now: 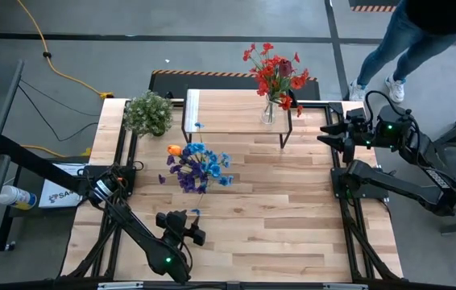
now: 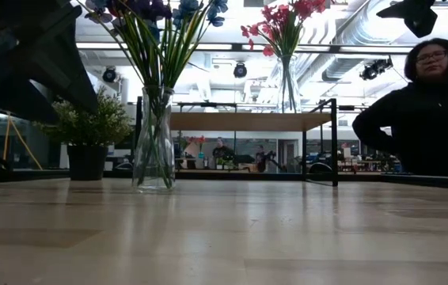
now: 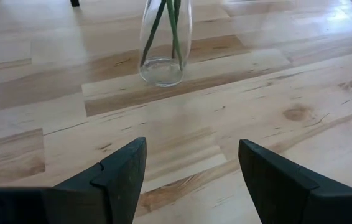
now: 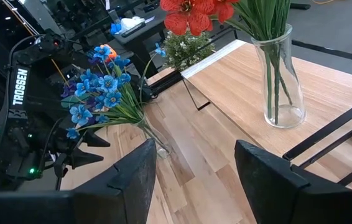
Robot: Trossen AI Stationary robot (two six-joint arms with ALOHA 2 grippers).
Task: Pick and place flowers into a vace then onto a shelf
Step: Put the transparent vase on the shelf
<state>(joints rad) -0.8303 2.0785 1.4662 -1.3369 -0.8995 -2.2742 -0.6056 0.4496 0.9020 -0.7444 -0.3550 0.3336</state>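
The blue-flower vase (image 1: 198,184) stands upright at frame centre — just up-right of the left gripper (image 1: 192,228), released, nearer than the right gripper (image 1: 332,134), also released.

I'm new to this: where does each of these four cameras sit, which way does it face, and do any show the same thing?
High view: overhead, facing down on the table, both arms, the left claw and right claw.
Low view: at tabletop height, facing across to the shelf; left claw visible.
Left wrist view: on the left arm, facing the blue-flower vase past its open claw.
Right wrist view: on the right arm, facing the red-flower vase on the shelf.
All four show the blue-flower vase.
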